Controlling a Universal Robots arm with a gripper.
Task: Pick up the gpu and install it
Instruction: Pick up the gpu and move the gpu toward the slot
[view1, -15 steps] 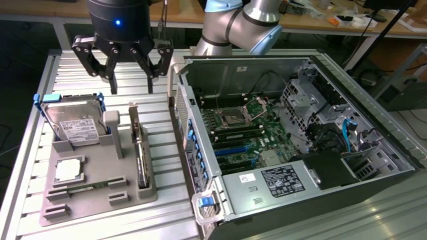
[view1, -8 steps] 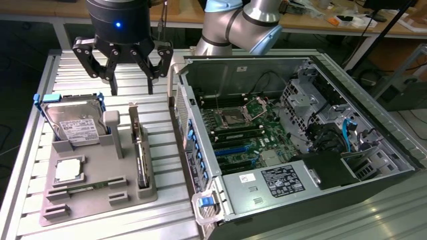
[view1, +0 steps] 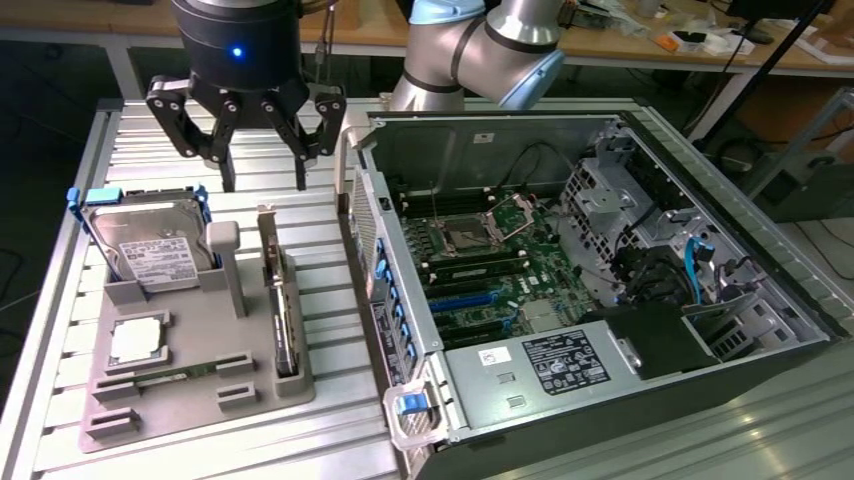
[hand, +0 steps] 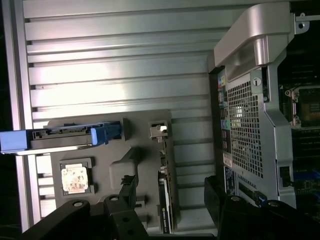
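A grey moulded holder tray (view1: 200, 400) lies on the slatted aluminium table (view1: 307, 440) at the exterior view's left. It carries four parts:

- A hard drive (view1: 154, 250) with a white label and blue side rails stands upright in the far-left slot.
- A processor chip (view1: 138, 340) lies flat in a square recess nearer the camera.
- The gpu (view1: 282, 320) stands on its long edge in a narrow slot along the tray's right side.
- A green memory stick stands in the slots at the tray's near end.

The gpu's long axis runs from far to near. Its silver end bracket is at the far end, rising above the rest of the card, and its thin top edge faces up.

Just beside the tray, on the exterior view's right, an open computer case (view1: 507, 150) lies on its side. Inside are the motherboard (view1: 494, 270) with a bare processor socket (view1: 470, 236), blue expansion slots (view1: 461, 296), and a labelled power supply (view1: 554, 362) at the near end.

The gripper (view1: 264, 180) hangs above the table at the tray's far end, roughly over the gpu's bracket end. Its fingers are spread wide and hold nothing. In the wrist view the card lies in line with the gap between the two fingers, and neither finger touches it.
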